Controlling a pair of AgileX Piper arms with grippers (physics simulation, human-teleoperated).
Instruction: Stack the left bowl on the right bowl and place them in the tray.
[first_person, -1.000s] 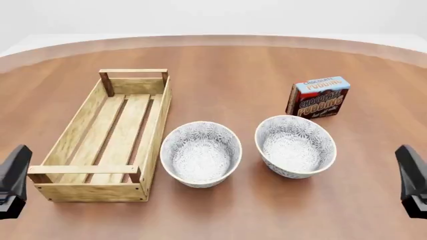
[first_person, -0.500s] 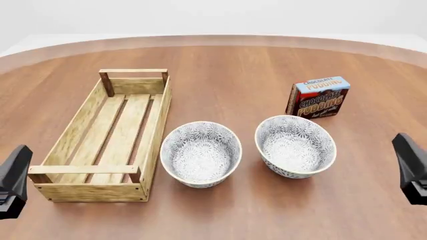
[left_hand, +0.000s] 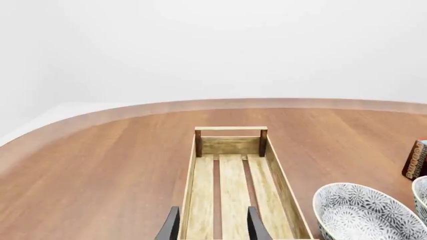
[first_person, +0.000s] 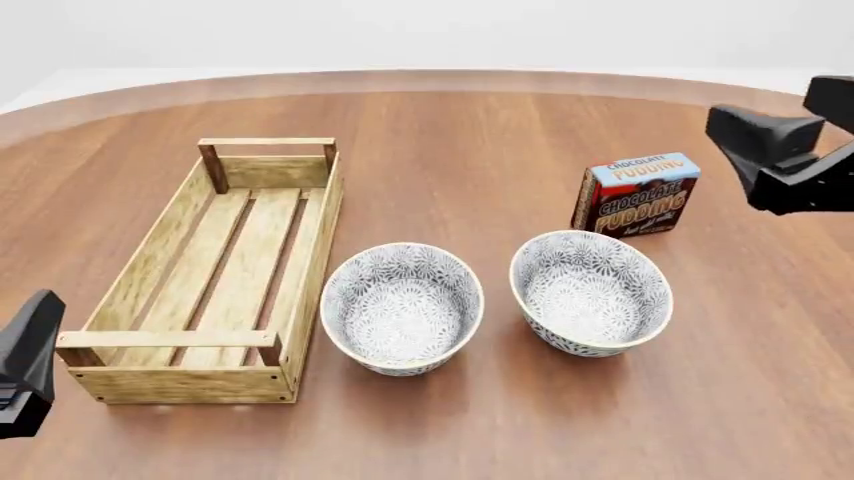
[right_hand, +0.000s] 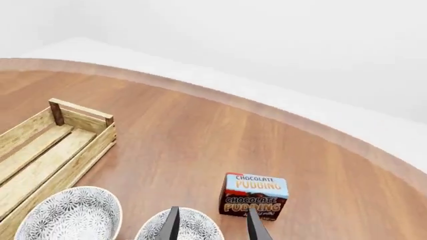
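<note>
Two round white bowls with grey floral pattern sit apart at frame centre on the brown wooden table (first_person: 441, 140): left bowl (first_person: 400, 308) just beside the long light-wood slatted tray (first_person: 315, 232), right bowl (first_person: 591, 291). Left gripper (left_hand: 212, 227) and right gripper (right_hand: 211, 222): jaws parted, empty, suggesting approach only.

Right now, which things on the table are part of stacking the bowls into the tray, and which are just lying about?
Part of the job:
- the left bowl
- the right bowl
- the tray, nothing in it yet

Just lying about:
- the chocolate pudding box, standing behind the right bowl
</note>
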